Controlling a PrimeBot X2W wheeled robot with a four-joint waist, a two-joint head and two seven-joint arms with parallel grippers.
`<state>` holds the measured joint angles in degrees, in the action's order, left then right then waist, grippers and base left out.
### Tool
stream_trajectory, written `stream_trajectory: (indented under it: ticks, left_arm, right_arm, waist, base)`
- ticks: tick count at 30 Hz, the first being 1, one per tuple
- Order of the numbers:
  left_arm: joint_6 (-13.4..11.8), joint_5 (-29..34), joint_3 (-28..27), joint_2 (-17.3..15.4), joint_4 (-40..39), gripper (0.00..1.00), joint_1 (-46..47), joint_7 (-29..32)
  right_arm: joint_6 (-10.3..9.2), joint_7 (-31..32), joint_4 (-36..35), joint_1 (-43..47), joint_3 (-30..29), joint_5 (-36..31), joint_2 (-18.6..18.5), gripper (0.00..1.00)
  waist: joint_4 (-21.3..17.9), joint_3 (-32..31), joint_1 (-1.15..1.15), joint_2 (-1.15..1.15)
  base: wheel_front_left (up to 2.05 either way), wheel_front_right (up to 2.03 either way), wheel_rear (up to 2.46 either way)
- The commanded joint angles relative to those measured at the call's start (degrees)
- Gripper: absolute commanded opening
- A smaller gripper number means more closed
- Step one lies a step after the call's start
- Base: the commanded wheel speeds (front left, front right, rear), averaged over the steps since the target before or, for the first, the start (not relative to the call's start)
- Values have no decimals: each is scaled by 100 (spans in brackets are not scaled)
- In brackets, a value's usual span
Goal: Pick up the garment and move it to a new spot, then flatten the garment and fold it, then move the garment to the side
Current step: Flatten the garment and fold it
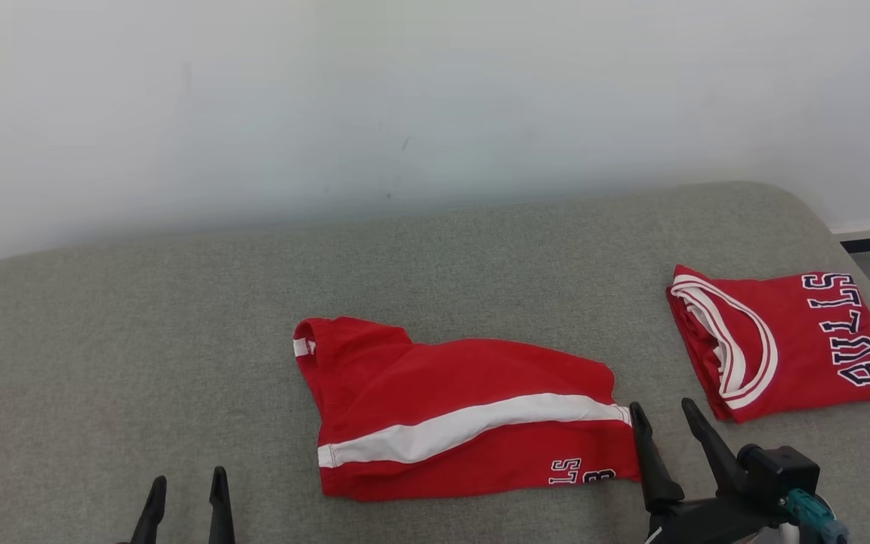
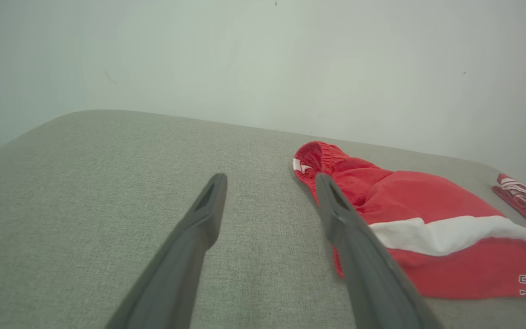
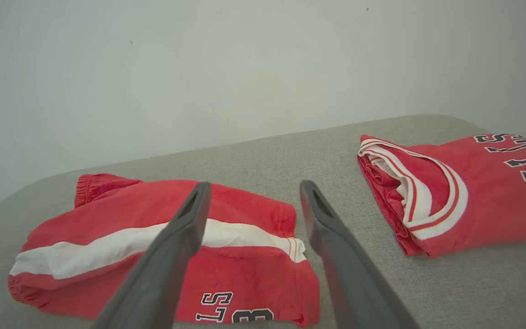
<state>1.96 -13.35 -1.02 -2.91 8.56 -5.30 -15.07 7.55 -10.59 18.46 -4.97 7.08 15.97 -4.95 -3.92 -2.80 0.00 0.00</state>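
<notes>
Right tool [image 1: 661, 408], jaws spread and holding nothing, stands at the lower right of the frame with its fingertips just beside the hemmed end of the red shorts [image 1: 465, 412]; left tool [image 1: 188, 476], likewise spread and empty, sits at the lower left, fingers pointing up the frame, well apart from the cloth. Shorts lie at lower centre on the grey upholstered surface [image 1: 140, 340], apparently folded double, white stripe uppermost. Fabric looks light, limp and prone to unfolding; a pinch through all layers at the hem and at the waistband end would likely keep the fold. Folded red jersey [image 1: 790, 340] lies at mid right
</notes>
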Motion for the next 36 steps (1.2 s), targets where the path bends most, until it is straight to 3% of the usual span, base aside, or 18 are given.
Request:
stream_trajectory:
  ticks: [1, 9, 16, 22, 29, 30, 31, 33, 34, 36]
  left_arm:
    - [3, -32, 12, 2, 44, 100, -8, -10]
    - [113, -390, 447, -1, 524, 100, 430, 165]
    - [393, -585, 991, -39, 1070, 100, 1148, 912]
    - [416, -621, 1166, -72, 1671, 100, 1632, 1231]
    - [475, -740, 1292, -101, 2018, 100, 1885, 1150]
    - [489, -758, 1315, -109, 2040, 85, 1909, 1153]
    - [502, -785, 1338, -114, 2062, 52, 1926, 1148]
    - [499, -825, 1399, -133, 2091, 12, 1934, 1119]
    - [508, -845, 1424, -149, 2103, 0, 1938, 1099]
    - [523, -874, 1479, -181, 2116, 0, 1956, 1086]
  right_arm:
    - [-15, 30, -21, -86, -34, -25, -8, 100]
    - [-15, 795, 93, -337, -298, 112, -158, 100]
    - [-15, 1714, 360, -976, -268, 49, -339, 100]
    - [-15, 2071, 850, -1483, -145, 149, -321, 100]
    - [-15, 2087, 1251, -1778, 29, 289, -295, 100]
    - [-15, 2072, 1291, -1794, 42, 308, -288, 100]
    - [-15, 2055, 1316, -1810, 62, 334, -287, 100]
    - [-15, 2017, 1368, -1824, 104, 369, -294, 100]
    - [-15, 2005, 1398, -1823, 128, 389, -299, 100]
    - [-15, 2034, 1457, -1815, 204, 440, -290, 100]
  waist:
    - [-6, 36, 0, 0]
    - [31, 195, 0, 0]
    - [-25, 563, 0, 0]
    - [-100, 876, 0, 0]
    - [-128, 1021, 0, 0]
    - [-129, 1023, 0, 0]
    - [-129, 1023, 0, 0]
    - [-126, 1021, 0, 0]
    - [-124, 1017, 0, 0]
    - [-122, 1008, 0, 0]
  base:
    - [0, 0, 0]
    - [0, 0, 0]
    - [0, 0, 0]
    - [0, 0, 0]
    - [0, 0, 0]
    - [0, 0, 0]
    - [0, 0, 0]
    - [0, 0, 0]
    - [0, 0, 0]
    - [0, 0, 0]
